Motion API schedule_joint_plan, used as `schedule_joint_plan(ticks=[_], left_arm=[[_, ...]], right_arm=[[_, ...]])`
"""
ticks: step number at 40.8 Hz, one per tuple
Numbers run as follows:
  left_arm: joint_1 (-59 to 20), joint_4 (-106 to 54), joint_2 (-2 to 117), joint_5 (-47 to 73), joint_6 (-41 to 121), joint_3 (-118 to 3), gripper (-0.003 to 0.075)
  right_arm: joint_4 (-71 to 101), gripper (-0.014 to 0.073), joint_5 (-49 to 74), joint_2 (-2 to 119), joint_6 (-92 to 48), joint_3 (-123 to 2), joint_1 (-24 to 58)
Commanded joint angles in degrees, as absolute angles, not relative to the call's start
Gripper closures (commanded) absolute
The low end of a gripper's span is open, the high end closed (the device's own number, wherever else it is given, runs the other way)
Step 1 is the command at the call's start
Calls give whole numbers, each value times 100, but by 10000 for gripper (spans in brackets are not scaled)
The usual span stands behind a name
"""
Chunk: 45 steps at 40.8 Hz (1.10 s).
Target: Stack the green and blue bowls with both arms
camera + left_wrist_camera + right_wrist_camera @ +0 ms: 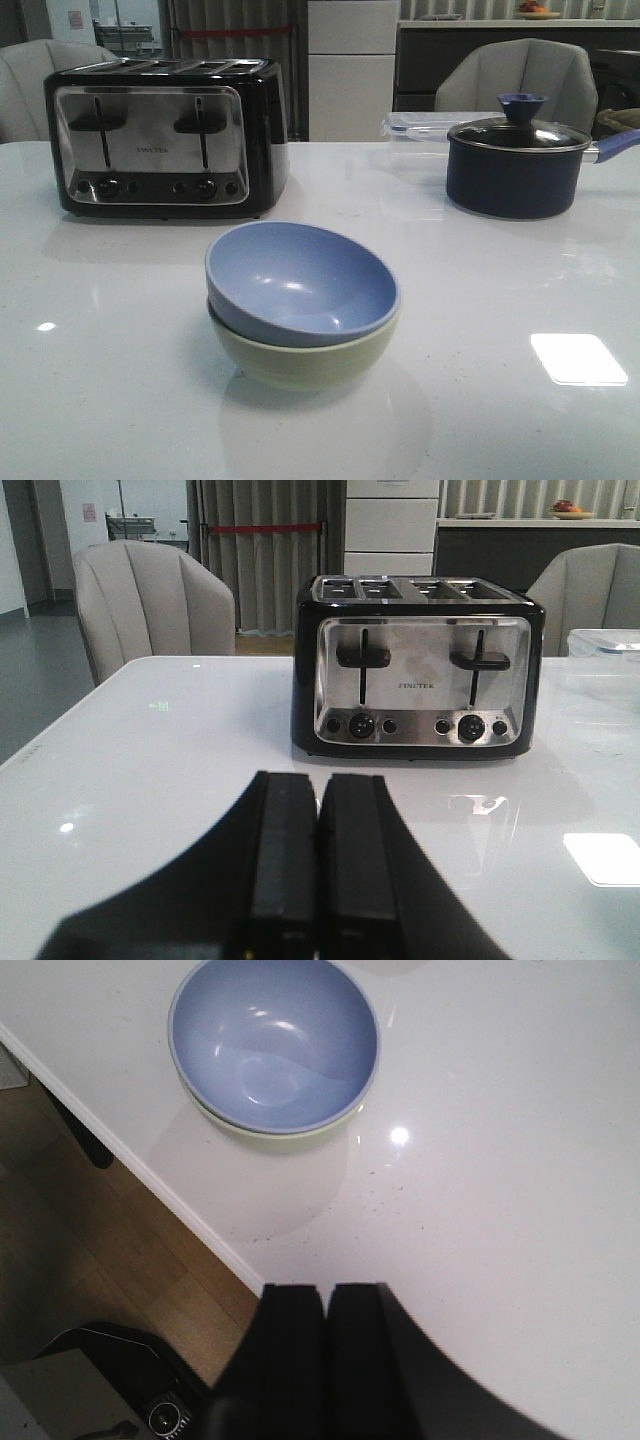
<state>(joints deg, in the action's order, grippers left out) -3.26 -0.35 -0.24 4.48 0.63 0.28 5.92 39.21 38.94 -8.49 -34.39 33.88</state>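
The blue bowl (300,280) sits nested inside the green bowl (300,360) near the middle front of the white table. The stack also shows in the right wrist view, blue bowl (272,1040) above the green rim (280,1140). My right gripper (325,1290) is shut and empty, raised above the table's edge and apart from the bowls. My left gripper (318,780) is shut and empty, raised over the table, facing the toaster. Neither arm shows in the front view.
A black and silver toaster (165,135) stands at the back left. A dark navy saucepan with a glass lid (520,160) stands at the back right, a clear container (415,125) behind it. The table's edge (150,1180) and wooden floor show in the right wrist view.
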Motion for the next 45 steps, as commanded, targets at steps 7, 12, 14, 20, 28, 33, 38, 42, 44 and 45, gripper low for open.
schedule_joint_plan(ticks=[7,12,14,20,28,33,38,42,44,45], left_arm=[[-325,-56,-149,-72,0,53,627],[-325,-56,-149,-72,0,53,627],[-325,-56,-149,-72,0,53,627],[-325,-56,-149,-72,0,53,627],[-325,-56,-149,-72,0,53,627],[-325,-56,-138,-72,0,53,627],[-325,-56,-138,-72,0,53,627],[-325,-56,-138,-72,0,53,627],[-325,-56,-138,-72,0,53,627],[-325,-56,-138,-72,0,53,627]], right_arm=[[576,537,3578,3865,-888,-3593,3348],[568,537,3521,3685,-888,-3463,3267],[570,537,3318,3504,-894,-3294,3030],[570,537,2061,2568,-894,-2440,1758],[570,537,537,1105,-894,-1085,557],[570,537,0,426,-894,-408,239],[570,537,-126,-94,-894,-13,118],[570,537,-137,-164,-894,142,117],[570,537,-127,-164,-894,137,117],[570,537,-126,-164,-894,137,117]])
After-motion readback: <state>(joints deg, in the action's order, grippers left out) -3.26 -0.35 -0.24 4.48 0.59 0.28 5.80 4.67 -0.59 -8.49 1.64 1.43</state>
